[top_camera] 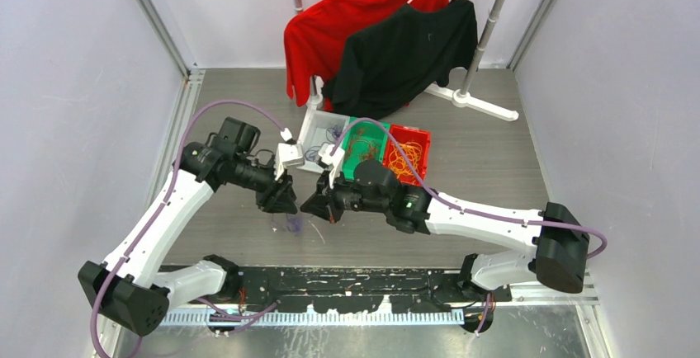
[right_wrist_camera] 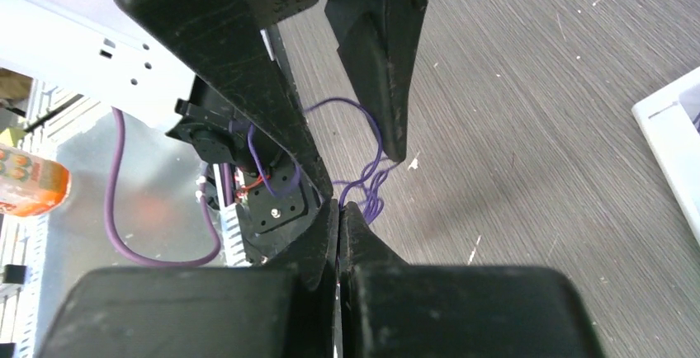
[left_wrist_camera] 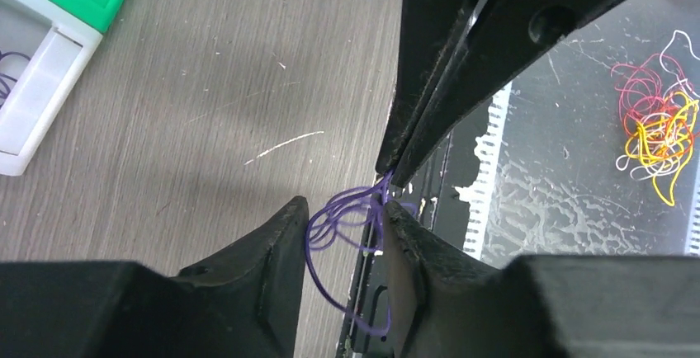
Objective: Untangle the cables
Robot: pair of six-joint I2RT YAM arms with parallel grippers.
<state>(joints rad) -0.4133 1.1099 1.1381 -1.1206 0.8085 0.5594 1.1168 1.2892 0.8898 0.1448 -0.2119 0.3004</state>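
Left wrist view: purple cable [left_wrist_camera: 357,208] is clamped in right gripper [left_wrist_camera: 390,170] and straddled by half-spread left gripper [left_wrist_camera: 342,204]; grip-and-pull likely needed next.

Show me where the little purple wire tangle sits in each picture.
Top external: purple cables, middle, between left gripper and right gripper.
Left wrist: bottom centre, between its open jaws.
Right wrist: centre, at its shut tips.
Shared landmark: white bin, upper middle, left edge, right edge respectively.

Red shirt [top_camera: 318,36], black shirt [top_camera: 404,53] hang behind 3 bins [top_camera: 370,122].
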